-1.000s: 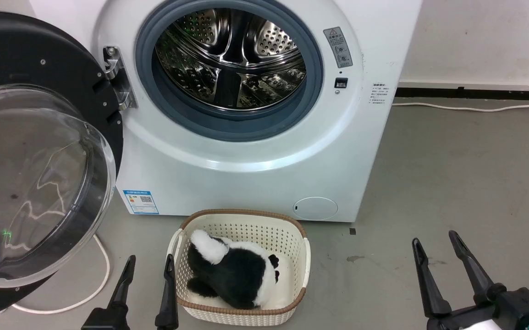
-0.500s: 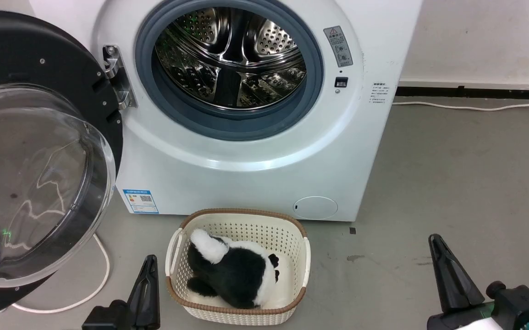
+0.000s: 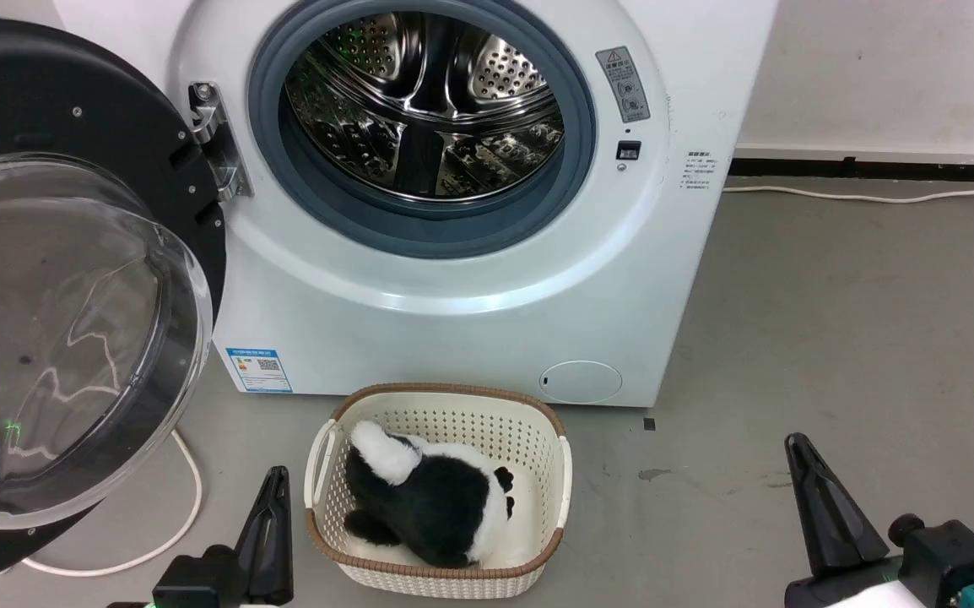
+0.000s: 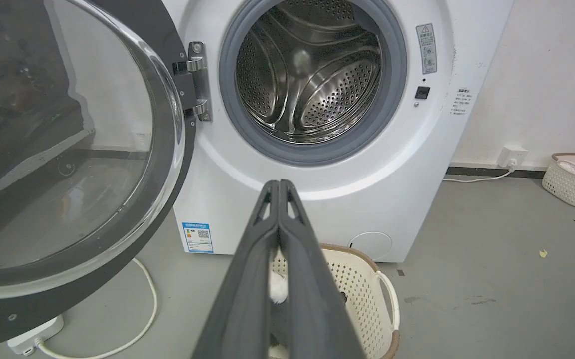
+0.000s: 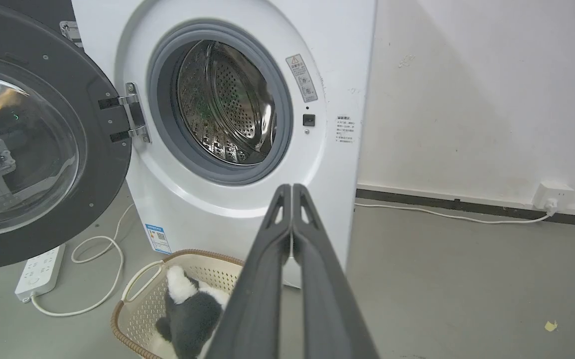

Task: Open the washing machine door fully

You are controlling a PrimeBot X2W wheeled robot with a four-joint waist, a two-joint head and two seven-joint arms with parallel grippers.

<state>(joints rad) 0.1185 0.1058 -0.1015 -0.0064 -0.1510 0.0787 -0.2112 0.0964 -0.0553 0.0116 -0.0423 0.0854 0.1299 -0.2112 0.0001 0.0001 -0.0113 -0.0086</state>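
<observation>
The white washing machine (image 3: 470, 338) (image 4: 317, 199) (image 5: 247, 219) stands ahead with its steel drum exposed. Its washing machine door (image 3: 73, 279) (image 4: 68, 149) (image 5: 33, 149), a black disc with a clear glass bowl, is swung wide out to the left on its hinge (image 3: 217, 139). My left gripper (image 3: 276, 477) (image 4: 278, 184) is shut and empty, low at the front left beside the basket. My right gripper (image 3: 795, 443) (image 5: 291, 188) is shut and empty at the front right over bare floor. Neither one touches the door.
A cream basket (image 3: 445, 418) with a black-and-white plush toy (image 3: 428, 502) sits on the floor just in front of the machine. A white cable (image 3: 187, 490) and power strip (image 5: 38, 271) lie under the door. Another basket (image 4: 574, 179) stands by the right wall.
Both grippers have shut from open, their fingers now pressed together. The door and machine stand as before.
</observation>
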